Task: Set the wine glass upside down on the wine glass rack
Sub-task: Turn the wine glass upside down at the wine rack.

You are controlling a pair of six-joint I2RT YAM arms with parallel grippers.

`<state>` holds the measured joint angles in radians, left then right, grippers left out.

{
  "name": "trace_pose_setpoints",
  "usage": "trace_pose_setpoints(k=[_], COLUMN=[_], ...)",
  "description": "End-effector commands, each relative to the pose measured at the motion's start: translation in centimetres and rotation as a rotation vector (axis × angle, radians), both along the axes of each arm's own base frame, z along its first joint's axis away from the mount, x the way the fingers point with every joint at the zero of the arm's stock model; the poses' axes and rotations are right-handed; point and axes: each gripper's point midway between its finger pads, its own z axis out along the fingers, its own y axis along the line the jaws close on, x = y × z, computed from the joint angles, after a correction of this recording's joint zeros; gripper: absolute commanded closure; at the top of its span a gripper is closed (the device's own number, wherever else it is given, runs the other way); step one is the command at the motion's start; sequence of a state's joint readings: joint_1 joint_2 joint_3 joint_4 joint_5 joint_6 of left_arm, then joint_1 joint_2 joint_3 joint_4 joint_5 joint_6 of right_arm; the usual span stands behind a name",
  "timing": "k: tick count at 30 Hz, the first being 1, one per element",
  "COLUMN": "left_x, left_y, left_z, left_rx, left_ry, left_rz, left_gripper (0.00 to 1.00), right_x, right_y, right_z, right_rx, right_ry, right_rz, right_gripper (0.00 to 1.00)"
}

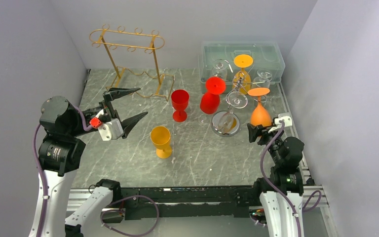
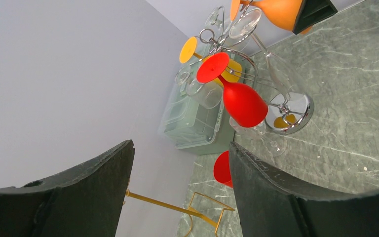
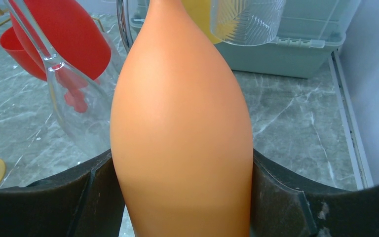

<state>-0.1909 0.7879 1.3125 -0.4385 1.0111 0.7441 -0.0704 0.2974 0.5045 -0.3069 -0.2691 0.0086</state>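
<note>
An orange wine glass (image 1: 260, 115) (image 3: 182, 123) hangs upside down, foot up, at the right side of the chrome wine glass rack (image 1: 225, 123). My right gripper (image 1: 254, 132) (image 3: 181, 165) is shut on its bowl, a finger pressed flat on each side. The chrome rack also carries a red glass (image 1: 210, 100) (image 2: 242, 101), a yellow one (image 1: 242, 75) and clear ones, all upside down. My left gripper (image 1: 131, 106) (image 2: 180, 163) hovers open at the left with nothing between its fingers. The orange glass (image 2: 276, 12) shows at the top edge of the left wrist view.
An empty gold rack (image 1: 128, 42) stands at the back left. A red glass (image 1: 179, 104) and a yellow-orange glass (image 1: 161, 141) stand upright mid-table. A clear green bin (image 1: 271, 55) sits at the back right. Walls enclose the table's left, back and right.
</note>
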Motion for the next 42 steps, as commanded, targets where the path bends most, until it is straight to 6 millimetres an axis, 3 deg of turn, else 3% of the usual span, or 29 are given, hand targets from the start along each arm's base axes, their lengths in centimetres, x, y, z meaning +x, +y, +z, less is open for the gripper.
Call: trace_pose_setpoints(k=[1, 14, 30, 32, 37, 42], left_x=[-0.1, -0.1, -0.1, -0.1, -0.1, -0.1], left_y=[0.1, 0.1, 0.1, 0.1, 0.1, 0.1], left_z=[0.3, 0.3, 0.3, 0.3, 0.3, 0.3], left_rx=[0.002, 0.002, 0.002, 0.002, 0.002, 0.002], left_ry=[-0.022, -0.022, -0.022, -0.022, -0.022, -0.022], left_rz=[0.003, 0.003, 0.003, 0.003, 0.003, 0.003], left_gripper=[0.25, 0.25, 0.25, 0.25, 0.25, 0.25], right_x=[0.0, -0.7, 1.4, 1.6, 1.6, 1.5], right_y=[-1.0, -2.2, -1.2, -1.3, -1.4, -1.2], right_z=[2.2, 2.3, 0.2, -0.1, -0.3, -0.5], right_rx=[0.023, 0.048, 0.084, 0.085, 0.092, 0.091], right_ry=[-0.07, -0.085, 0.022, 0.031, 0.043, 0.051], right_rz=[-0.07, -0.151, -0.103, -0.108, -0.118, -0.103], right_gripper=[1.0, 1.0, 1.0, 0.93, 0.6, 0.56])
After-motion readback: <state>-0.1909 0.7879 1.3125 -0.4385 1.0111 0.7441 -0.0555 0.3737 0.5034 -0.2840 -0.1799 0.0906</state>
